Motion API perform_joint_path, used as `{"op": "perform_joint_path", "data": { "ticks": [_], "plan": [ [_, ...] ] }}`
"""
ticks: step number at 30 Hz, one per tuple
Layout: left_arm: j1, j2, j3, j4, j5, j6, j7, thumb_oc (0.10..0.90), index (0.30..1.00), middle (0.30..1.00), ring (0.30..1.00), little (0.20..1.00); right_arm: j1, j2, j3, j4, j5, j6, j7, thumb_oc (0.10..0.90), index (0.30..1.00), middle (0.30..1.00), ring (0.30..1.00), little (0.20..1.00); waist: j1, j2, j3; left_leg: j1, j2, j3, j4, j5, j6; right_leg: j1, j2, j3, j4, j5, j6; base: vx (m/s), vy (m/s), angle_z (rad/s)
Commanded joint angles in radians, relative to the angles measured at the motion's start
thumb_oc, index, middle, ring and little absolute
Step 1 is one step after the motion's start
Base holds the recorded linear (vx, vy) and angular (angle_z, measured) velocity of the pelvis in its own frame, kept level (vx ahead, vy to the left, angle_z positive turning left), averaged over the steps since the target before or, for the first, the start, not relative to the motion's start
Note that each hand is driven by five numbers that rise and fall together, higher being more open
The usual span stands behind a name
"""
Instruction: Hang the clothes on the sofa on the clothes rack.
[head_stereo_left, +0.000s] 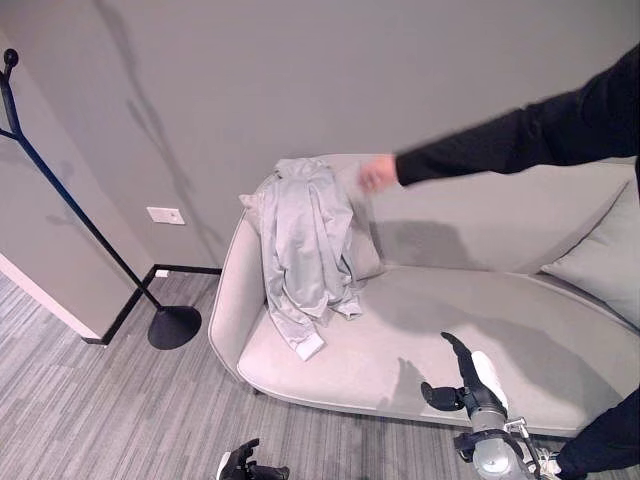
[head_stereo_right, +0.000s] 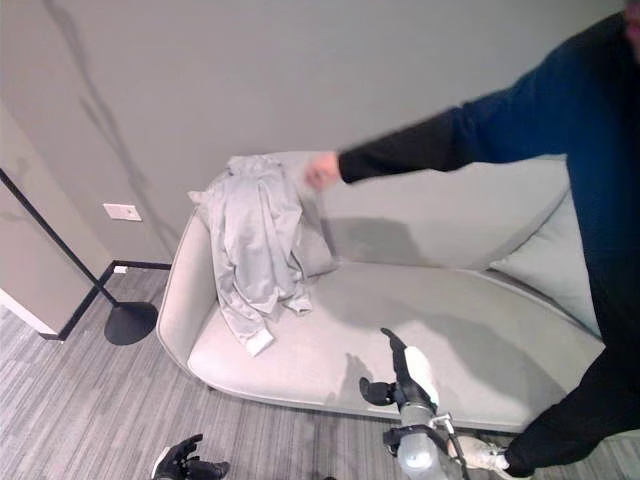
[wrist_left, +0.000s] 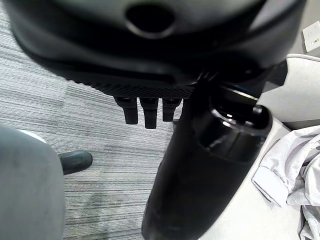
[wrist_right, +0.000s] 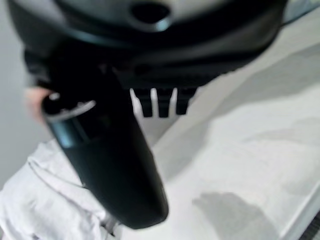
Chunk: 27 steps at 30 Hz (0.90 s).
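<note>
My right hand (head_stereo_left: 478, 385), lower right of the left eye view, hangs over the front of the sofa (head_stereo_left: 420, 350) seat with fingers straight and thumb spread, holding nothing. My left hand (head_stereo_left: 243, 466) sits at the bottom edge over the floor — its wrist view shows the fingers nearly fully open around nothing. The grey garment (head_stereo_left: 308, 245) lies draped over the sofa's left arm and backrest, centre left of the frame, one sleeve trailing onto the seat. The clothes rack (head_stereo_left: 60, 190) stands at the far left, well apart from me. A person's hand (head_stereo_left: 376, 173) hovers just beside the garment's top — the main risk, I judge, is my reach meeting that arm. A second: gripping one loose fold, so the cloth slides off on the way to the rack.
</note>
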<state>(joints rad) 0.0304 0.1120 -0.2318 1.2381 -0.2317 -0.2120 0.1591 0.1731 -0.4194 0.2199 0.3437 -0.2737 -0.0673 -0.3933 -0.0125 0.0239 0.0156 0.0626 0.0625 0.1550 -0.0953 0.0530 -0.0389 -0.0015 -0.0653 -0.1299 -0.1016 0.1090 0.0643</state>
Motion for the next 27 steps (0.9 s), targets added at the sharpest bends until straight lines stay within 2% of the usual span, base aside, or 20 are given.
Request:
{"op": "perform_joint_path", "data": {
  "ticks": [1,5,7,9,11,12,13,14,15,16,17,20,22,23,25,26,27],
  "plan": [
    [-0.034,0.002,-0.011,0.068,0.028,-0.012,-0.013,0.8,0.9,0.9,0.9,0.9,-0.086,-0.011,-0.013,-0.113,-0.007,-0.065,-0.015,0.8,0.9,0.9,0.9,0.9,0.018,-0.026,-0.005,-0.006,0.05,-0.065,0.008,-0.051,-0.031,0.085,-0.073,-0.016,0.02,-0.11,0.061,0.0,0.0,0.0],
    [-0.029,0.001,-0.001,0.069,0.008,-0.013,-0.011,0.8,0.9,0.9,0.9,0.9,-0.088,0.0,-0.007,-0.112,0.026,-0.071,-0.014,0.8,0.9,0.9,0.9,0.9,0.021,-0.025,-0.002,-0.008,0.054,-0.073,0.008,-0.047,-0.034,0.09,-0.068,-0.025,0.023,-0.115,0.058,0.0,-0.01,0.04],
    [-0.036,0.005,0.01,0.054,-0.033,-0.02,0.01,0.8,0.9,0.9,0.9,0.9,-0.106,-0.002,-0.009,-0.129,0.07,-0.085,-0.026,0.8,0.9,0.9,0.9,0.9,0.025,-0.031,0.022,-0.04,0.061,-0.091,0.032,-0.034,-0.046,0.086,-0.061,-0.052,0.033,-0.125,0.049,-0.05,-0.058,0.24],
    [-0.043,0.01,0.009,0.025,-0.059,-0.034,0.018,0.8,0.9,0.9,0.9,0.9,-0.127,-0.018,-0.004,-0.133,0.096,-0.098,-0.026,0.8,0.9,0.9,0.9,0.9,0.029,-0.042,0.063,-0.137,0.069,-0.116,0.211,-0.077,-0.059,0.078,-0.066,-0.056,0.044,-0.135,0.035,-0.14,-0.044,0.48],
    [-0.054,0.015,-0.004,-0.021,-0.094,-0.05,0.025,0.8,0.9,0.9,0.9,0.9,-0.17,-0.045,0.007,-0.113,0.096,-0.102,-0.03,0.8,0.9,0.9,0.9,0.9,0.048,-0.044,0.108,-0.217,0.064,-0.18,0.328,-0.067,-0.09,0.08,-0.068,-0.056,0.044,-0.139,0.027,-0.12,0.071,0.33],
    [-0.055,0.016,-0.009,-0.051,-0.111,-0.054,0.024,0.8,0.9,0.9,0.9,0.9,-0.194,-0.051,0.007,-0.094,0.095,-0.098,-0.042,0.8,0.9,0.9,0.9,0.9,0.052,-0.04,0.114,-0.237,0.079,-0.204,0.32,-0.067,-0.096,0.083,-0.07,-0.06,0.041,-0.142,0.029,0.08,0.308,0.14],
    [-0.047,0.022,-0.003,-0.075,-0.144,-0.053,0.012,0.8,0.9,0.9,0.9,0.9,-0.213,-0.052,-0.006,-0.083,0.109,-0.095,-0.053,0.8,0.9,0.9,0.9,0.9,0.053,-0.036,0.109,-0.231,0.165,-0.201,0.224,-0.021,-0.097,0.093,-0.089,-0.072,0.035,-0.144,0.05,0.11,0.253,0.07],
    [-0.047,0.023,-0.003,-0.075,-0.145,-0.053,0.012,0.8,0.9,0.9,0.9,0.9,-0.213,-0.052,-0.006,-0.083,0.109,-0.095,-0.053,0.8,0.9,0.9,0.9,0.9,0.055,-0.035,0.111,-0.225,0.167,-0.198,0.216,-0.018,-0.099,0.095,-0.087,-0.071,0.035,-0.144,0.049,0.19,0.442,0.07],
    [-0.052,0.021,0.009,-0.037,-0.15,-0.047,0.025,0.8,0.9,0.9,0.9,0.9,-0.221,-0.044,-0.015,-0.087,0.13,-0.096,-0.068,0.8,0.9,0.9,0.9,0.9,0.058,-0.04,0.121,-0.258,0.234,-0.152,0.148,0.047,-0.1,0.109,-0.12,-0.077,0.037,-0.151,0.072,0.15,0.37,0.23],
    [-0.052,0.013,0.013,-0.019,-0.15,-0.046,0.032,0.8,0.9,0.9,0.9,0.9,-0.217,-0.047,-0.013,-0.094,0.121,-0.092,-0.071,0.8,0.9,0.9,0.9,0.9,0.055,-0.035,0.119,-0.261,0.256,-0.102,0.122,0.064,-0.101,0.118,-0.136,-0.081,0.037,-0.152,0.083,0.23,0.555,0.32],
    [-0.051,0.005,0.016,0.009,-0.142,-0.033,0.026,0.8,0.9,0.9,0.9,0.9,-0.204,-0.038,-0.012,-0.089,0.124,-0.089,-0.062,0.8,0.9,0.9,0.9,0.9,0.057,-0.029,0.111,-0.262,0.254,-0.1,0.136,0.062,-0.106,0.128,-0.154,-0.072,0.041,-0.151,0.091,0.22,0.487,0.2],
    [-0.066,0.016,0.002,0.025,-0.097,-0.008,0.004,0.8,0.9,0.9,0.9,0.9,-0.165,-0.023,-0.013,-0.091,0.103,-0.048,-0.033,0.8,0.9,0.9,0.9,0.9,0.047,-0.033,0.08,-0.287,0.184,-0.113,0.225,0.009,-0.097,0.144,-0.234,-0.083,0.074,-0.122,0.108,0.23,0.496,0.07],
    [-0.068,0.042,-0.009,0.008,-0.066,-0.005,-0.001,0.8,0.9,0.9,0.9,0.9,-0.165,-0.01,-0.015,-0.07,0.072,-0.028,-0.036,0.8,0.9,0.9,0.9,0.9,0.05,-0.047,0.07,-0.273,0.136,-0.085,0.238,-0.038,-0.065,0.111,-0.292,-0.078,0.131,-0.089,0.118,0.16,0.451,-0.04],
    [-0.075,0.055,-0.014,0.0,-0.056,-0.002,-0.001,0.8,0.9,0.9,0.9,0.9,-0.187,0.0,-0.012,-0.056,0.052,-0.016,-0.049,0.8,0.9,0.9,0.9,0.9,0.055,-0.053,0.071,-0.272,0.111,-0.067,0.24,-0.052,-0.046,0.08,-0.322,-0.08,0.171,-0.038,0.122,0.08,0.449,-0.1],
    [-0.076,0.072,0.0,-0.008,-0.067,0.003,-0.005,0.8,0.9,0.9,0.9,0.9,-0.222,0.008,-0.001,-0.049,0.011,-0.001,-0.061,0.8,0.9,0.9,0.9,0.9,0.065,-0.05,0.079,-0.252,0.089,-0.034,0.23,-0.067,-0.016,0.035,-0.352,-0.129,0.24,-0.006,0.104,0.03,0.402,-0.13],
    [-0.074,0.077,0.003,-0.006,-0.071,0.003,-0.007,0.8,0.9,0.9,0.9,0.9,-0.242,0.001,0.01,-0.043,-0.021,-0.003,-0.068,0.8,0.9,0.9,0.9,0.9,0.074,-0.045,0.085,-0.238,0.084,-0.01,0.224,-0.078,-0.006,0.024,-0.362,-0.183,0.276,-0.014,0.1,0.09,0.517,-0.4],
    [-0.062,0.075,0.003,0.013,-0.041,0.019,-0.015,0.8,0.9,0.9,0.9,0.9,-0.247,0.004,0.006,-0.036,-0.025,0.001,-0.078,0.8,0.9,0.9,0.9,0.9,0.055,-0.04,0.089,-0.203,0.044,-0.012,0.188,-0.075,0.019,-0.017,-0.278,-0.154,0.341,-0.067,0.072,0.13,0.515,-0.45]
  ]
}}
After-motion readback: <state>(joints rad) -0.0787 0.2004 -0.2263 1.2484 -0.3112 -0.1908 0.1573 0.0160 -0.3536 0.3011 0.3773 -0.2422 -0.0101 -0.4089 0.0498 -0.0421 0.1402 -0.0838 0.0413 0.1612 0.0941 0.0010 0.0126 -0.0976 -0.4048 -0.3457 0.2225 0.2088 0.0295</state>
